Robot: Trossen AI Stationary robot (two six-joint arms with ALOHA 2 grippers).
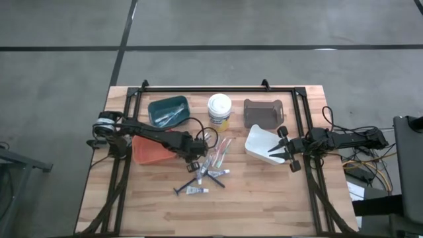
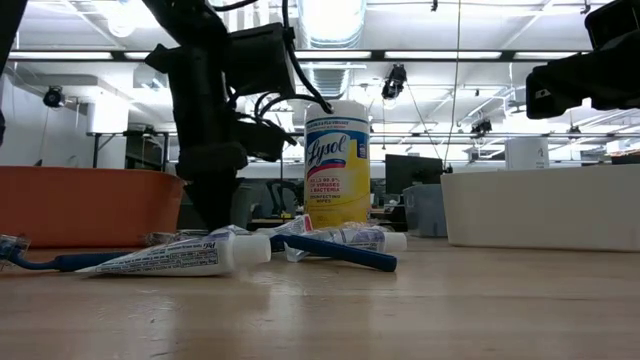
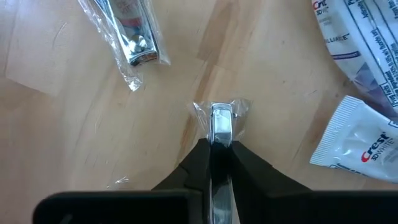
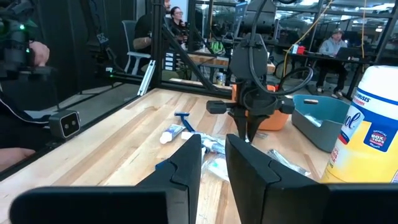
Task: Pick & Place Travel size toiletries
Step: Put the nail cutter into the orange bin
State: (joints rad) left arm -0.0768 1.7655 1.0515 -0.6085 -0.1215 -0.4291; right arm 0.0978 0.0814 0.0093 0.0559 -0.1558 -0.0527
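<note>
We see a pale, matt wood surface [image 3: 74,143], shiny metal nail clippers [image 3: 134,37] in crinkly clear plastic wrap.

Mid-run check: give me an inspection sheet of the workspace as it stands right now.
Surface: wooden table, bare at the near edge.
Job's things: toothpaste tubes, razor, wrapped nail clippers loose mid-table.
Clutter: wipes tub; orange bin, teal bin, brown bin, white bin.
Grippers: left gripper down at the pile, shut on a wrapped metal clipper; right gripper waits by the white bin, holding nothing.
Cables: bundle off the table's right edge.
Surroundings: people seated beyond the table.
</note>
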